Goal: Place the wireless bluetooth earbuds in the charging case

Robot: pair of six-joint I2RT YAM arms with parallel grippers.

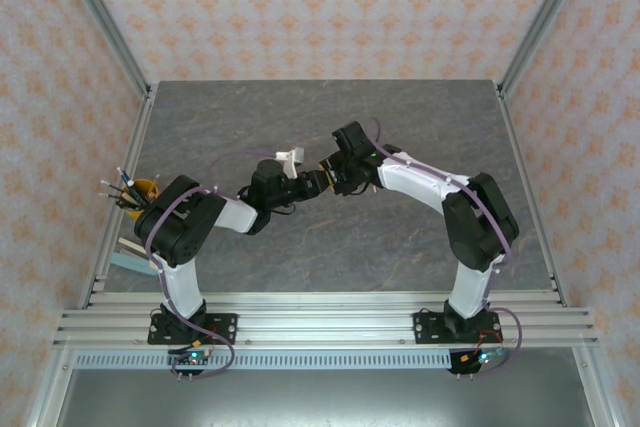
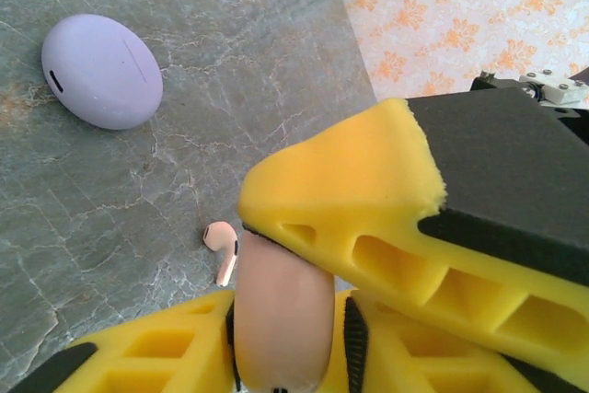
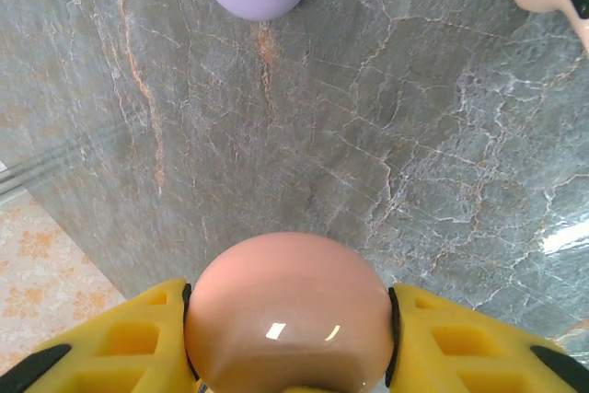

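Right wrist view: the right hand point(image 3: 290, 294) is pinching the pink charging case point(image 3: 287, 324) between its pads, and in the left wrist view the left hand point(image 2: 287, 306) is closing on the same case's broad faces. A pink earbud point(image 2: 223, 251) is lying loose just beside them, mid-bench point(image 2: 110, 227), with the lilac case point(image 2: 101, 71) sitting farther off.

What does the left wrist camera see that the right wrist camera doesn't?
Left wrist view: the whole lilac case, the pink case seen edge-on, and a big yellow finger from the right arm just above it. Right wrist view: the pink case's broad round face, pinched in the right gripper, and just part of the lilac case. Both: the pink case, the lilac case, and a pink earbud lying on the grey table.
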